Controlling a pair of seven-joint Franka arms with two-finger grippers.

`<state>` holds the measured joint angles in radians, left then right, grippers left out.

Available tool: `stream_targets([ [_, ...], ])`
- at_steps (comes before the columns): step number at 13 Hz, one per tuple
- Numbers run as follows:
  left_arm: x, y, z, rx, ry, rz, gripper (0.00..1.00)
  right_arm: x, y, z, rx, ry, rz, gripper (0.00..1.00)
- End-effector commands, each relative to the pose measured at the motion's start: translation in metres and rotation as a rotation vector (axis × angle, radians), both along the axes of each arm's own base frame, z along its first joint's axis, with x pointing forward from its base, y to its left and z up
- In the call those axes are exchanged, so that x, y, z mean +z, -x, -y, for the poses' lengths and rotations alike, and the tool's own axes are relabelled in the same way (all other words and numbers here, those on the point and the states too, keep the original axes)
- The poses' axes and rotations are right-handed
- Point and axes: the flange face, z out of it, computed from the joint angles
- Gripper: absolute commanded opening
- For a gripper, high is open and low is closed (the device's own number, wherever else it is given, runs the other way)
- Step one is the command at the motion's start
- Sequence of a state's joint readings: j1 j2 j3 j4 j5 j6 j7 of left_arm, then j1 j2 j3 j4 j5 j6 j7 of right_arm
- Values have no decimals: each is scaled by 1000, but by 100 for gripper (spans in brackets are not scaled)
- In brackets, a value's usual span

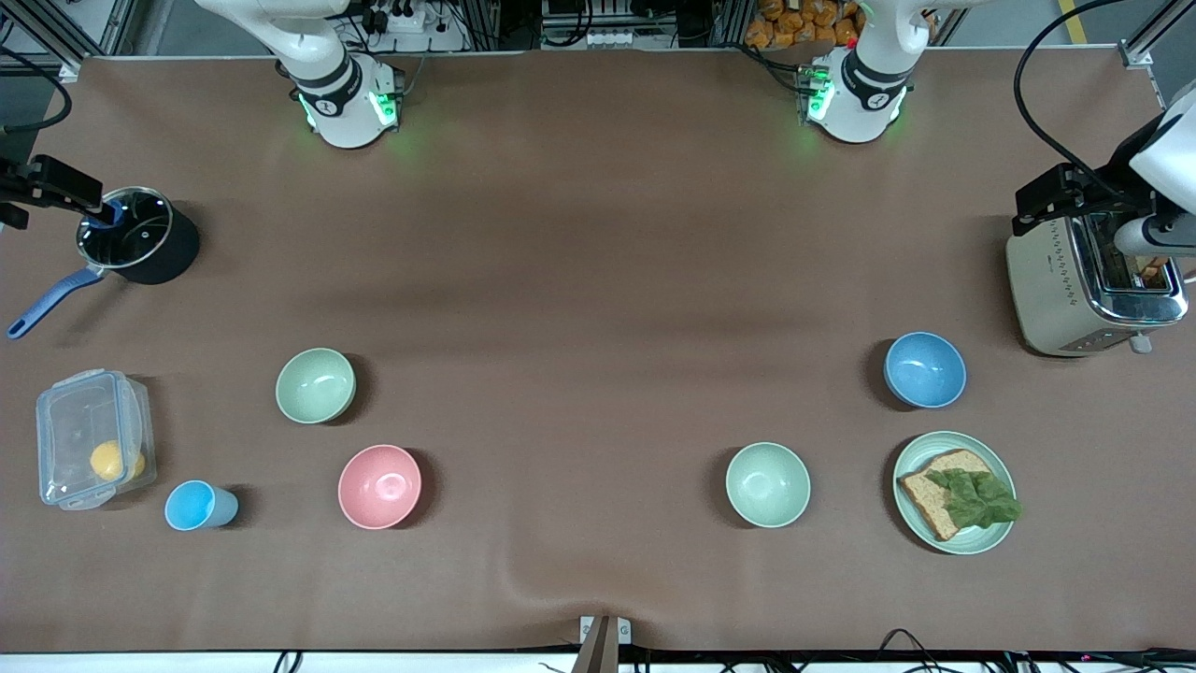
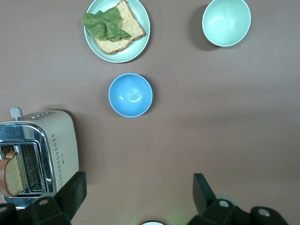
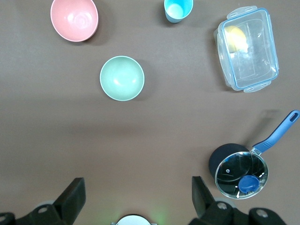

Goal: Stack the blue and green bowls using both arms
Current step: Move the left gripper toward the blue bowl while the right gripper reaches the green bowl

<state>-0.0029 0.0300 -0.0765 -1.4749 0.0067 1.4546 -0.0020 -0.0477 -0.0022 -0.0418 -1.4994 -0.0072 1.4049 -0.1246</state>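
nothing is stacked yet: the blue bowl [image 1: 925, 370] sits alone on the table toward the left arm's end, beside the toaster [image 1: 1093, 279], and the green bowl [image 1: 316, 385] sits well apart toward the right arm's end, farther from the front camera than the pink bowl [image 1: 379, 486]. both are untouched. the left tool [image 2: 136, 194] over the toaster and the right tool [image 3: 136, 197] over the pot [image 1: 135, 234] are both spread wide and empty, so all picking and stacking is left.
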Motion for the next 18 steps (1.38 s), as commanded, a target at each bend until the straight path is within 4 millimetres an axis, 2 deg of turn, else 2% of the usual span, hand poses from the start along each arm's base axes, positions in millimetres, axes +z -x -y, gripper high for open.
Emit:
stream_targets([
  [1,4,2,0,-21,2,9,100,8,4,-1,-12,14,4,100],
  [2,2,1,2,-22,0,6,100,9,5,-5,-4,15,5,100],
  [4,-17,-10,-7,2,-2,-28,100,10,6,-6,-3,15,7,100],
  [6,-49,-26,-40,64,-19,-82,100,10,6,-6,-2,13,6,100],
  [8,-80,-38,-43,95,-46,-131,100,7,5,-6,-4,11,0,100],
  [9,-98,-43,-45,171,-56,-158,100,4,4,-5,-5,9,-5,100],
  [11,-138,-56,-56,250,-65,-182,100,-16,1,-5,-6,-1,-36,100],
  [12,-160,-59,-79,285,-60,-179,100,-30,-2,-6,-7,-15,-43,100],
  [13,-184,-61,-87,296,-55,-165,100,-40,-3,-7,-6,-19,-40,100],
  [15,-230,-57,-87,293,-51,-137,100,-55,-4,-6,-8,-22,-47,100],
  [17,-283,-61,-93,297,-44,-147,100,-79,-7,-6,-8,-22,-49,100],
  [18,-300,-63,-93,296,-43,-159,100,-91,-8,-6,-9,-23,-49,100],
])
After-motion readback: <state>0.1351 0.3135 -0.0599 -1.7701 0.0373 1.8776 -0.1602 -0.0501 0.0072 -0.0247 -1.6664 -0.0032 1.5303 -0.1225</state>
